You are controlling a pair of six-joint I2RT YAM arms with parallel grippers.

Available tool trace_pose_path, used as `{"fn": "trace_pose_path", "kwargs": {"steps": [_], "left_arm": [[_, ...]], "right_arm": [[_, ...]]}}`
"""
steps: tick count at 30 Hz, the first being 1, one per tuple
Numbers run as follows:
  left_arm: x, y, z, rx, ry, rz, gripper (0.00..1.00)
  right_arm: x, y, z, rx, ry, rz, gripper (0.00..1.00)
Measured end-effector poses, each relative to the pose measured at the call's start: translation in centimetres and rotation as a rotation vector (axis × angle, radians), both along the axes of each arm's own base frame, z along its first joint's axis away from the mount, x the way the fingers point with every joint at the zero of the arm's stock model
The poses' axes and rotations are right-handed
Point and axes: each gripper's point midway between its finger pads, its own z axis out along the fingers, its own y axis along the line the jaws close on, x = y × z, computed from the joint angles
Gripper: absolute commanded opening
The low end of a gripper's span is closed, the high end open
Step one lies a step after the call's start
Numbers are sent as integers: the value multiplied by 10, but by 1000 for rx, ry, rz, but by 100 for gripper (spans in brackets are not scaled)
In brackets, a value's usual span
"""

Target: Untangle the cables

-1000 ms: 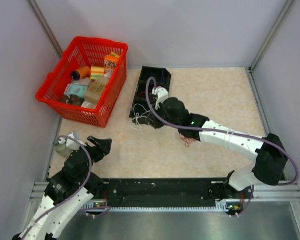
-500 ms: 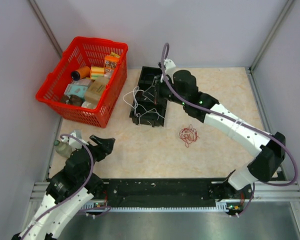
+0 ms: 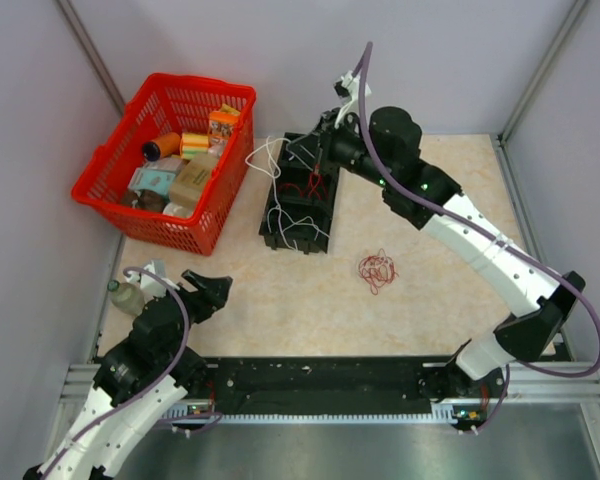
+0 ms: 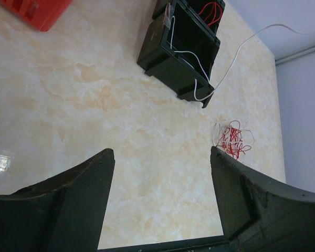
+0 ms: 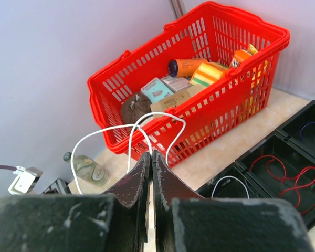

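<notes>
From above, the right gripper (image 3: 320, 150) hangs over the far end of the black tray (image 3: 276, 202). It lifts a white cable (image 3: 263, 151) whose lower end lies in the tray. A red bundle (image 3: 378, 270) lies loose mid-table, and the left gripper (image 3: 206, 293) waits near the front left corner.

The left wrist view shows the left gripper (image 4: 163, 173) with jaws wide apart, holding nothing.

In the right wrist view, the right gripper (image 5: 150, 155) is clamped on the white cable (image 5: 130, 129), with a red cable (image 5: 283, 177) in the tray below. The lift should be slow and straight so snags slip free rather than drag the tray.

Half a second ago this gripper was lower, and the cable less raised.
</notes>
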Motion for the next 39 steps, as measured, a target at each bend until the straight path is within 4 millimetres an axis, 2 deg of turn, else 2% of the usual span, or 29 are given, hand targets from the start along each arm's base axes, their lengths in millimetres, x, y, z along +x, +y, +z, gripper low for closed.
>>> {"fn": "trace_pose_path", "kwargs": {"steps": [2,4,5,7,10,13,15,18,29,36,39], "left_arm": [[0,0,0,0,1,-2,79],[0,-1,0,-1,0,-2,86],[0,-1,-1,0,1,-3,93],[1,-2,-4,5,11,-3,98],[2,-3,-9,18,33,-5,99],[4,-5,-13,31,52,-7,98],[5,-6,-14,35,59,-11,98],[6,-8,-13,32,56,-12,98],[8,-12,-11,20,43,-26,98],[8,-12,-10,19,41,-27,98],[8,-12,-10,19,41,-27,98]], "right_arm": [[2,-1,-1,-4,2,-4,0],[5,0,-4,-11,9,-7,0],[7,1,-6,-14,12,-8,0],[10,2,-8,-20,20,-8,0],[9,4,-4,-18,23,7,0],[4,4,15,10,2,25,0],[-1,3,36,46,-28,41,0],[-6,2,48,66,-45,54,0],[-14,-1,70,103,-65,74,0],[1,-11,65,99,-60,21,0],[7,-8,46,76,-33,12,0]]}}
